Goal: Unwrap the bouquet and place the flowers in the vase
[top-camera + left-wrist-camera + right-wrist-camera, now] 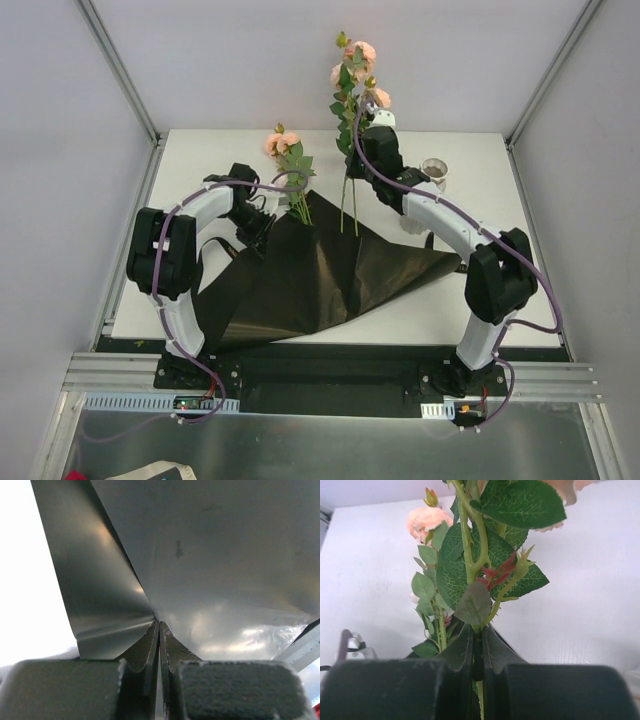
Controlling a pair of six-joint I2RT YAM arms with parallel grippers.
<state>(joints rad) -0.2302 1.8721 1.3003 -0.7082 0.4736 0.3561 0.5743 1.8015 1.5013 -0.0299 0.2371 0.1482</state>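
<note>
Gripping a thin green stem, the right gripper (479, 632) has its fingers pressed together on it just under a cluster of serrated leaves. It holds the tall roses (355, 62) upright, just left of the vase (435, 172) in the overhead view. Their peach-pink blooms stand higher than the vase and their lower stems hang down on its left side, above the table (450, 300). The left gripper (159, 628), well left of the vase, is clamped on a fold of the black wrapping sheet (320, 270), which spreads open and creased from the left of the vase toward the arm bases. One more rose (284, 146) lies far left of the vase, with its stem running onto the sheet's far edge.

The pinch on the stem looks like the weak point. The stem is slim, round and smooth, and the spray above it is top-heavy, so it may swivel or slide between the flat pads when the arm swings toward the vase. The vase is small, white and ribbed, with a narrow neck under a flared rim. That leaves a tight target for several loose stem ends, and a leaf or side shoot catching the rim could tip it. The sheet is glossy, thin and springy, so a pull from the left arm would likely drag the lying rose with it or push a fold toward the vase. I cannot tell how many stems the right fingers actually trap.
</note>
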